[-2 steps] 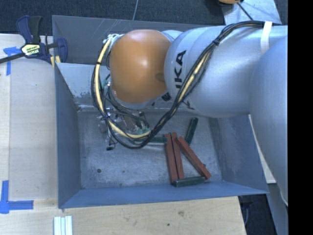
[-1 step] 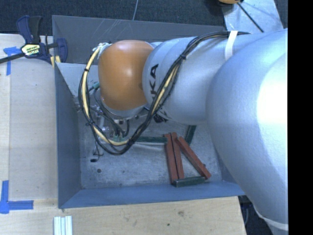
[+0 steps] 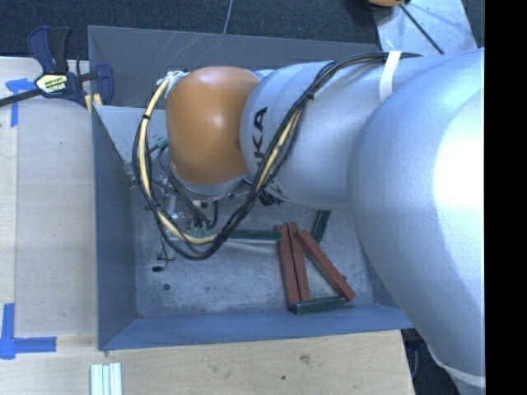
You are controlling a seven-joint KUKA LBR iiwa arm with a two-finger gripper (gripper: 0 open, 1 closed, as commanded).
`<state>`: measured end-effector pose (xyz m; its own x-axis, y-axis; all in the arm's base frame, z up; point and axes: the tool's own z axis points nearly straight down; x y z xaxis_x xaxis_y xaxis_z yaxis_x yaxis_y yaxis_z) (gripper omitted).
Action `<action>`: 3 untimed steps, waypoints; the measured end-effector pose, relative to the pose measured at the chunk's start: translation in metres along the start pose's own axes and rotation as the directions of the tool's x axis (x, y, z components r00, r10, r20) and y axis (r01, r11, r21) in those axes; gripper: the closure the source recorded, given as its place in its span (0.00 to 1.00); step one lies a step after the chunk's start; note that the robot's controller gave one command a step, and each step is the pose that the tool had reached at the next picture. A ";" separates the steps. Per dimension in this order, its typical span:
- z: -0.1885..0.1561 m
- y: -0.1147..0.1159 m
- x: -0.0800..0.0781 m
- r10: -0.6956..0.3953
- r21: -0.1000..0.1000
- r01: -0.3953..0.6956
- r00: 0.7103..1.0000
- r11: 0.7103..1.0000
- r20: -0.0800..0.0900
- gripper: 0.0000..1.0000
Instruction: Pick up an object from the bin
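**Grip assessment: thin rod and bar frame on the bin floor**

The gripper (image 3: 188,216) sat low over the left-centre of the bin (image 3: 115,245) floor, beneath the orange cover (image 3: 206,122). You could not tell whether it was spread or closed, because the cover and the cables (image 3: 152,163) hid it.

Just to its right a thin green rod (image 3: 251,235) lay flat on the floor, its left end near the gripper. Beyond the rod, at the lower right of the view, lay a triangle frame (image 3: 306,271) of reddish-brown bars closed by a dark green bar. That green bar lay just beside the front wall.

By their looks, both things were stiff and light. The rod would probably have rolled or slipped, so you would have taken it across its width near mid-length. The frame offered flat bars, and a hold across one brown bar, away from the wall and the corners, seemed safer.
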<state>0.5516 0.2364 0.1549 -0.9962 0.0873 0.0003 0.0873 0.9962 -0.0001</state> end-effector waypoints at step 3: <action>0.062 -0.050 0.005 -0.350 0.000 0.350 0.937 0.937 0.005 0.00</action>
<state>0.5427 0.1871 0.0933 -0.9638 -0.2664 -0.0044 -0.2664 0.9639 0.0004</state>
